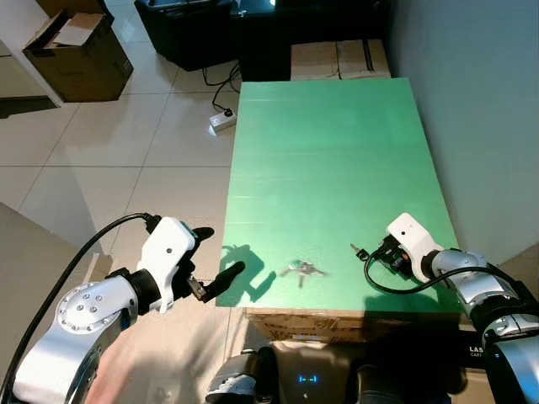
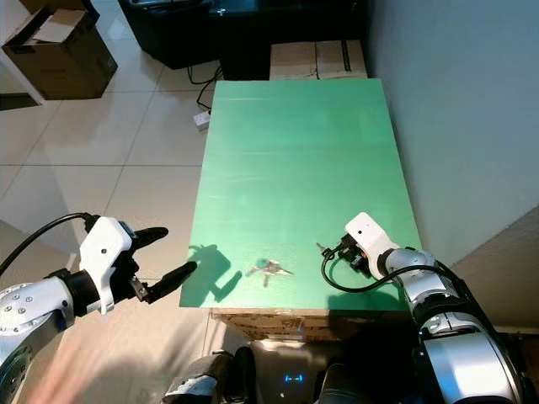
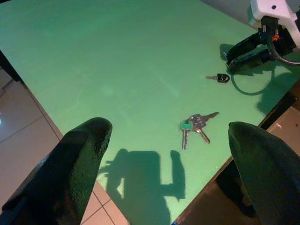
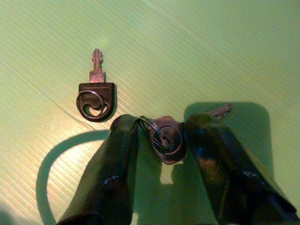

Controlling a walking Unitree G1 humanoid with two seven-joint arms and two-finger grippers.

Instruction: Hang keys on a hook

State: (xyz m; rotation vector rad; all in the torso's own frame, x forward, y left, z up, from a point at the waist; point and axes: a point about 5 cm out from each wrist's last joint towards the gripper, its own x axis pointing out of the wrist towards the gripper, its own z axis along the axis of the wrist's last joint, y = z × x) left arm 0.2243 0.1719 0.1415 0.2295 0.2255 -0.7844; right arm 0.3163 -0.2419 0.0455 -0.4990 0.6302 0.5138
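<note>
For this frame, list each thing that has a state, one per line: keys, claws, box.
Key bunch: flat on the green table, untouched.
Black-headed key: flat on the table, free, just past the right claw.
Silver keys: between the right claw's fingers, on the table.
Right claw: low on the table, closed around the silver keys.
Left claw: open, empty, at the table's edge.
Cardboard box: flaps open, on the floor.

The left gripper [image 1: 217,252] hovers with its two black fingers [image 3: 75,164] spread wide apart, the silver arm bent at the elbow behind it. The right gripper [image 4: 161,140] reaches forward from a bent arm, its fingers [image 4: 112,178] lowered and partly closed around a small metal key [image 4: 167,140] between them.
</note>
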